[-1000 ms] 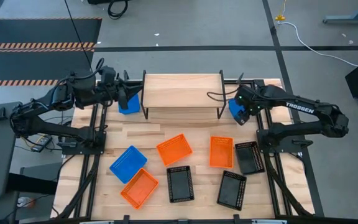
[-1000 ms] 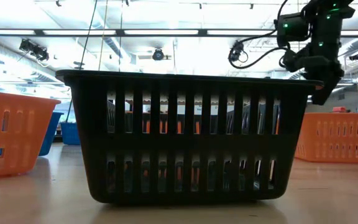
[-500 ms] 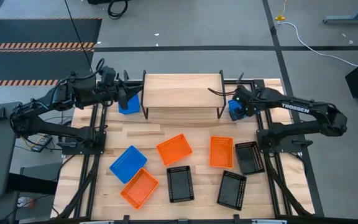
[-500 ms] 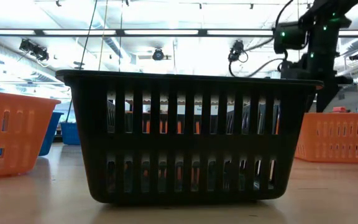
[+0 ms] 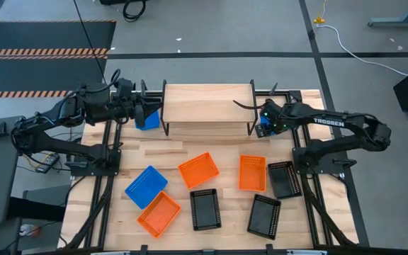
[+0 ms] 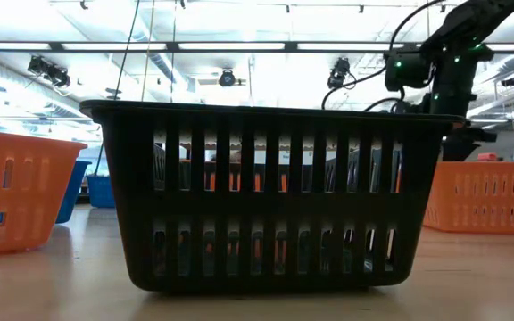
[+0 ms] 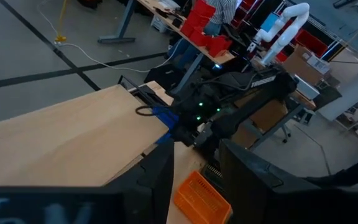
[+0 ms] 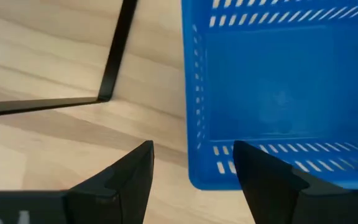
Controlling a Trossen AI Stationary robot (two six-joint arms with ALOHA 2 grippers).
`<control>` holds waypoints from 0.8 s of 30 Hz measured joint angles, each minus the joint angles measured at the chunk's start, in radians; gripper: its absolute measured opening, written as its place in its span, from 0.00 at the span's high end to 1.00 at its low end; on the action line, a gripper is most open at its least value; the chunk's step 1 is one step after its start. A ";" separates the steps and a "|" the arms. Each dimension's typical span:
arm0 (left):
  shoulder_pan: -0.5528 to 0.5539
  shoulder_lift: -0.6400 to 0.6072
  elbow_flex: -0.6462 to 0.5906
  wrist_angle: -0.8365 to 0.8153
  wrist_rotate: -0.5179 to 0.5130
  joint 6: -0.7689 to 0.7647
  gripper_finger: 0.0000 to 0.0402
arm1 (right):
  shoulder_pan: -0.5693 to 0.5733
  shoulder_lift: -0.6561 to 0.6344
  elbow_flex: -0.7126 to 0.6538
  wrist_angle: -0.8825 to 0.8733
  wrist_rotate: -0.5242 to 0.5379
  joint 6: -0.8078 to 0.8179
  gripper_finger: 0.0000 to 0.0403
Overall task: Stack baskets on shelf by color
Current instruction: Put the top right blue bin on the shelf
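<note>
On the wooden surface (image 5: 119, 234), beside the right end of the shelf (image 5: 207, 106), a blue basket (image 8: 284, 93) lies under the right claw (image 8: 191, 163), fingers apart; light, stiff and perforated, it is probably best pinched by one thin wall, while the left claw (image 5: 139, 112), fingers parted, waits by the shelf's other end.

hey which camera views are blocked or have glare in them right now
Low view: a black basket up close fills the frame, with bright ceiling lights behind it. Left wrist view: the left end effector shows as dark blurred fingers. High view: even light, but the arms partly hide the blue baskets at the shelf's ends.
</note>
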 joint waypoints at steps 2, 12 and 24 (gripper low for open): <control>-0.005 0.000 0.000 0.000 0.000 -0.001 0.67 | 0.001 0.034 0.000 0.020 -0.001 -0.004 0.44; -0.014 0.000 0.000 0.001 0.000 -0.049 0.67 | 0.002 0.142 0.001 0.039 -0.029 -0.089 0.61; -0.014 0.000 0.000 0.001 0.000 -0.051 0.67 | -0.025 0.082 0.063 -0.168 -0.044 -0.230 0.93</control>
